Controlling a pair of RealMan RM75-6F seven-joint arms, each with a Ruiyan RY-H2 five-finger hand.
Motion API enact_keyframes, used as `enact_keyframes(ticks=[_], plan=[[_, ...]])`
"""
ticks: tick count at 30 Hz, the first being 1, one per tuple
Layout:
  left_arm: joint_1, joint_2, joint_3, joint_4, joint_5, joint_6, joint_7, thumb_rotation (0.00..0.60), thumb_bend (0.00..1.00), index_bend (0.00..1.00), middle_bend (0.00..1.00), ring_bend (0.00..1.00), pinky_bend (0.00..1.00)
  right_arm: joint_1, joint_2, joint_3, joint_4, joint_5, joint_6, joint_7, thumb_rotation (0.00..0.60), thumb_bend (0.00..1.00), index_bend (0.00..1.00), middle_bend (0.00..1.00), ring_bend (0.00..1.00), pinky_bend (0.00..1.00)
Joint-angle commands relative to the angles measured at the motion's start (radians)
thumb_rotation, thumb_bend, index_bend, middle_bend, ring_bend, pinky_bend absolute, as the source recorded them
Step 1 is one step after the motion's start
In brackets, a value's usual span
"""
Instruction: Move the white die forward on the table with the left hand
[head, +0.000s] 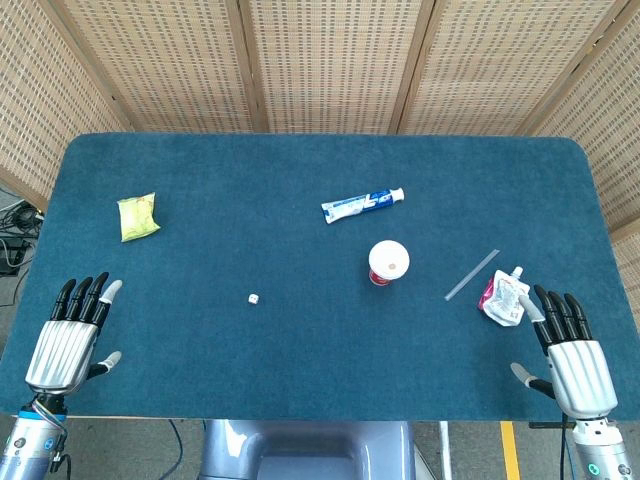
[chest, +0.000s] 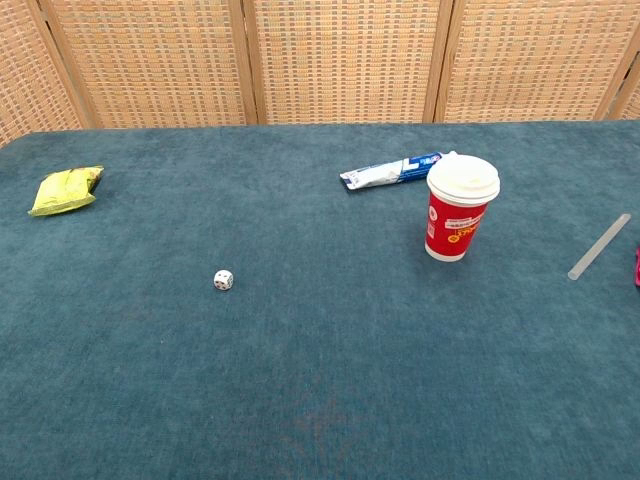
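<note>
The white die is small, with dark pips, and sits alone on the blue table, left of centre; the chest view shows the die too. My left hand is held flat above the table's near left corner, fingers spread and holding nothing, well to the left of the die. At the near right corner my right hand is held the same way, empty. Neither hand appears in the chest view.
A yellow-green snack packet lies at the far left. A toothpaste tube lies beyond a red cup with a white lid. A clear straw and a pink-and-white pouch lie at the right, near my right hand.
</note>
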Motion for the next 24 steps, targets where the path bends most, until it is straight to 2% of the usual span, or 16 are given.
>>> enact_keyframes(ticks=[1,18,24], plan=[[-0.002,0.001,0.000,0.000,-0.003,-0.004,0.004,0.600,0.02,0.00,0.00,0.00,0.00,0.000,-0.002,0.001,0.002,0.001,0.000,0.000,0.600,0.08,0.00,0.00,0.00,0.00],[-0.012,-0.018,-0.015,0.022,-0.024,-0.013,-0.003,0.600,0.02,0.00,0.00,0.00,0.00,0.005,-0.010,0.010,0.008,0.024,-0.014,0.000,0.600,0.08,0.02,0.00,0.00,0.00],[-0.042,-0.047,-0.056,0.058,-0.029,-0.021,-0.047,0.600,0.03,0.00,0.00,0.00,0.00,0.007,-0.010,0.019,0.019,0.048,-0.021,0.020,0.600,0.08,0.03,0.00,0.00,0.00]])
